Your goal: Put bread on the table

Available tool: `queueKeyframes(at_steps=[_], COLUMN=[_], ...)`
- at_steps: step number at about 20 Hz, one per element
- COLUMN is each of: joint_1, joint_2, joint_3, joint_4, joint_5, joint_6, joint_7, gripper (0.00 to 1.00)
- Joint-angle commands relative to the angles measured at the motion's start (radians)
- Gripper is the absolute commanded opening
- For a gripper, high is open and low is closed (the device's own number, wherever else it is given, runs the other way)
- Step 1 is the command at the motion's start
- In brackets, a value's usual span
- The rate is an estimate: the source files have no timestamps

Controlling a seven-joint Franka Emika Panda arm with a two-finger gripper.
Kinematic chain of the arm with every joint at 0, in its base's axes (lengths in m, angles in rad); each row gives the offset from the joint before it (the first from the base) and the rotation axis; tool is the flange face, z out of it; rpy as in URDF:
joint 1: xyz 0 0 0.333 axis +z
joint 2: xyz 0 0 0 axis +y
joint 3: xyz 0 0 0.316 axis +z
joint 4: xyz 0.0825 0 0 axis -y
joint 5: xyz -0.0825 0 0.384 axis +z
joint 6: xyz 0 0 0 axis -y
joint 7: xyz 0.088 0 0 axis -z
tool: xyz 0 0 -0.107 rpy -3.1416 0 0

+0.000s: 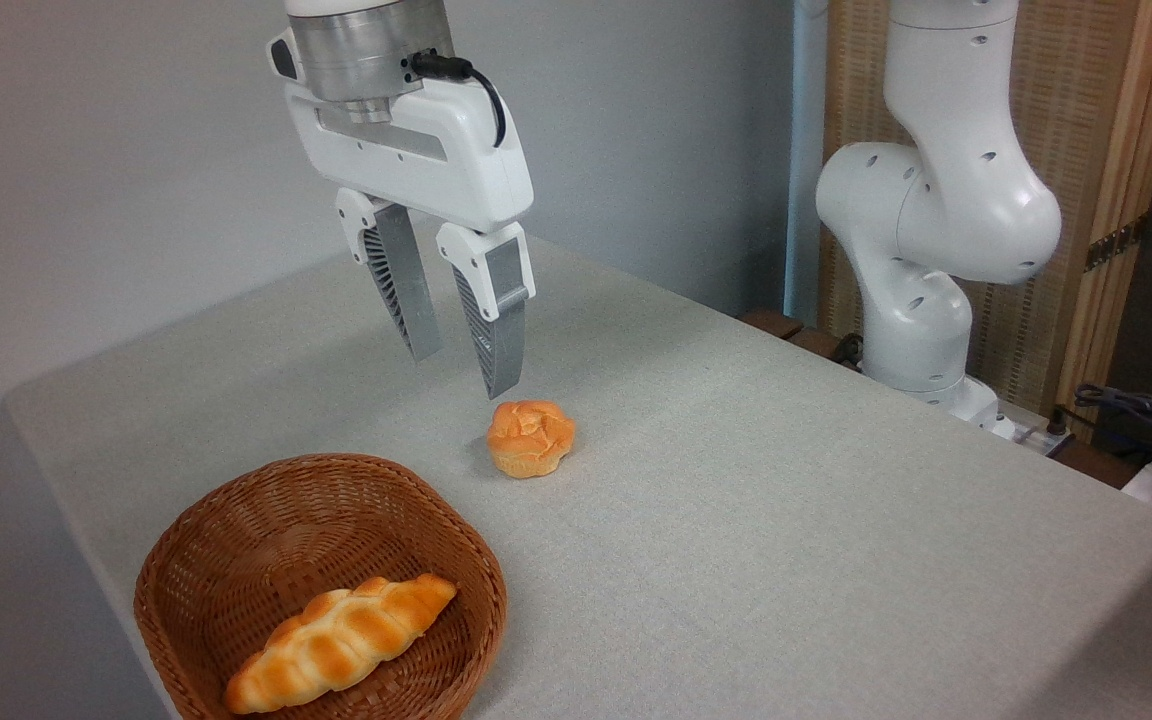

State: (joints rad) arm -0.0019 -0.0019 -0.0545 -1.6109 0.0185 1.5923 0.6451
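1. the bread (341,642), a long braided loaf with pointed ends, golden-orange with paler creases, lies inside the wicker basket (236,540), not on the cloth.
2. the loaf rests slantwise on the basket's floor, one tip toward the basket's right rim and the other down at the picture's bottom edge.
3. the basket is brown and round, and sits on the table (786,520) close to the front left edge; its lower rim is cut off by the picture's bottom edge.
4. the table is covered with light grey-beige woven cloth and has a rounded corner at the far left.
5. a small round orange bun (530,438) stands on the cloth near the middle of the table, just beyond the basket and apart from it.
6. the gripper (461,370) hangs in the air above the table, its fingertips just above and to the left of the bun, touching nothing.
7. its two ribbed grey fingers stand apart with a clear gap between them, and nothing is held.
8. the arm's white base (921,300) rises by the table's far right edge, with a wooden screen (1116,200) behind it.
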Motion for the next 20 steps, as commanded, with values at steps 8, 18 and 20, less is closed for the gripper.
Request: queueKeyframes(at_steps=[8,18,20], joint_1=[-0.003,-0.001,-0.001], joint_2=[-0.012,-0.001,0.026], joint_3=[0.005,0.015,0.022], joint_4=[-0.012,-0.012,-0.012], joint_5=[-0.006,0.003,0.004], joint_6=[0.011,0.128,0.231], joint_7=[0.008,0.005,0.005], gripper=[1.00,1.00,1.00])
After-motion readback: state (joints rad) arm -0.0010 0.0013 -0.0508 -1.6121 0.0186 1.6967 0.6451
